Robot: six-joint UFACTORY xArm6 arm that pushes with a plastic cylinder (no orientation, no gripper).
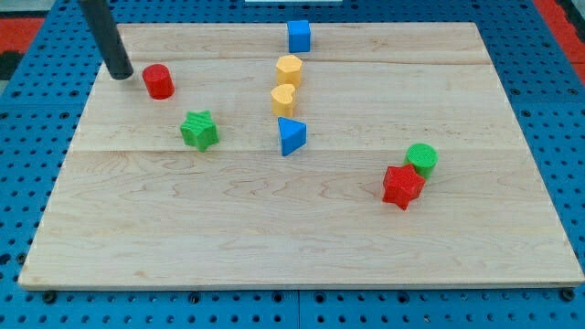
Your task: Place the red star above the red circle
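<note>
The red star point(402, 186) lies at the view's lower right, touching the green circle point(421, 159) just above it. The red circle point(158, 81) stands at the view's upper left. My tip point(121, 74) rests on the board just left of the red circle, a small gap apart from it. The star is far from both, across the board to the right.
A green star point(198, 130) lies below and right of the red circle. A blue cube point(299, 37), a yellow hexagon point(289, 70), a yellow heart point(283, 99) and a blue triangle point(292, 136) form a column at the middle. The wooden board point(302, 238) sits on a blue pegboard.
</note>
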